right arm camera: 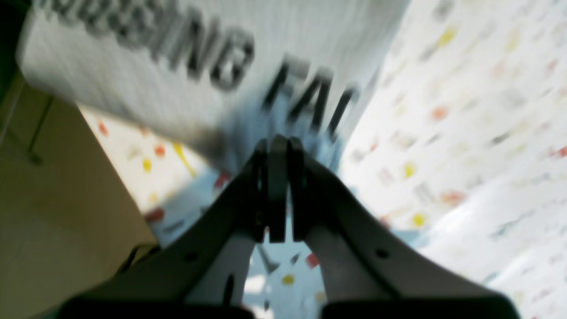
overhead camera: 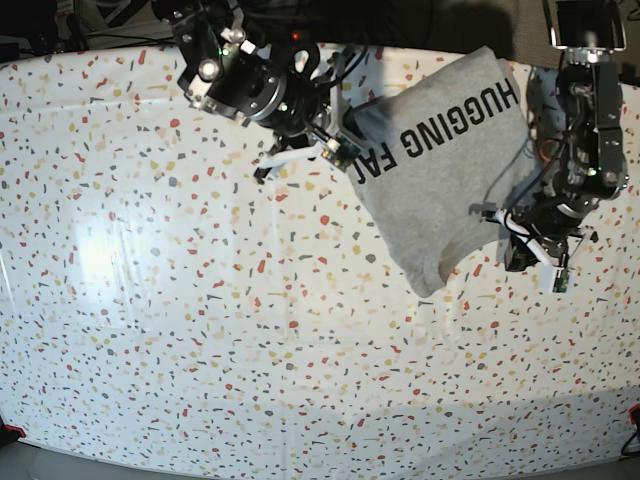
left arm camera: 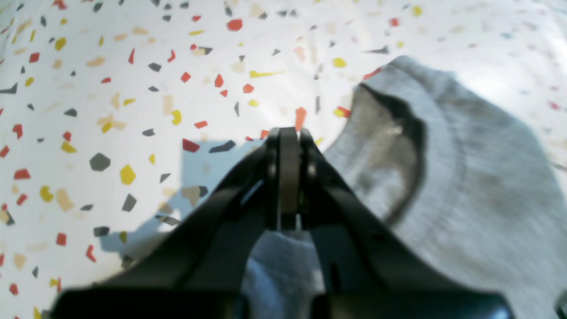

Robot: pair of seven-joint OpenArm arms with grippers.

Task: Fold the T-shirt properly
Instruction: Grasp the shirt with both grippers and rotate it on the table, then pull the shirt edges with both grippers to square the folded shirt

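Note:
The grey T-shirt (overhead camera: 440, 190) is at the table's far right, lettering side up, with "HUGGING FA" readable. It lies on the table, with my arms' shadows on it. My right gripper (overhead camera: 345, 145) is at its left edge by the "FA". In the right wrist view the right gripper (right arm camera: 277, 142) is shut on nothing, above the edge of the shirt (right arm camera: 133, 79), which is blurred. My left gripper (overhead camera: 508, 222) is at the shirt's right edge. In the left wrist view the left gripper (left arm camera: 288, 133) is shut, grey cloth (left arm camera: 279, 266) lies on the table below its fingers, and the collar (left arm camera: 398, 146) lies just to the right.
The table (overhead camera: 200, 330) has a white cover with coloured speckles. Its far edge, with a brown surface (right arm camera: 53, 199) beyond it, is close to my right gripper. Cables and arm bases (overhead camera: 300, 30) crowd the back edge.

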